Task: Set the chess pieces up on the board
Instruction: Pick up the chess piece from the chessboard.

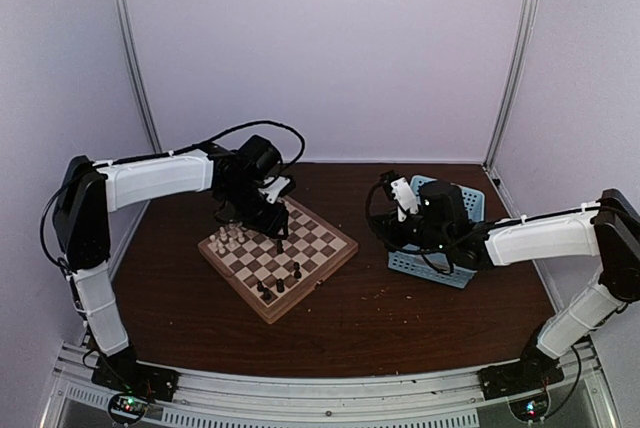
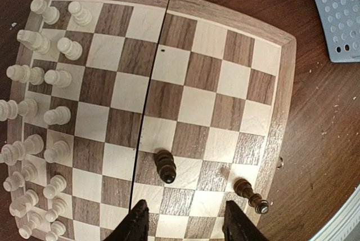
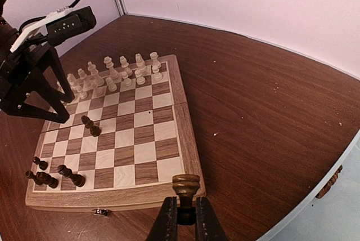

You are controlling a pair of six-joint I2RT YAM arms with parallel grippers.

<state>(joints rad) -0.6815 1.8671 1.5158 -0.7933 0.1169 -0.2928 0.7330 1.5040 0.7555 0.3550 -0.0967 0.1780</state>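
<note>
Overhead you only get the layout: the square wooden checkered board (image 1: 325, 248) sits mid-left on the dark brown table (image 1: 400, 333), with the light blue plastic basket (image 1: 412, 266) off to its right. The wrist views fill in the rest. The left fingers (image 2: 136, 225) hang roughly half open over the board with nothing in them, and the right fingers (image 3: 167, 221) are pinched on one dark brown turned chess piece (image 3: 185, 186). The cream wooden pieces (image 2: 56, 77) stand in two rows along one edge, and a few dark ones (image 3: 70, 177) are scattered across the squares.
</note>
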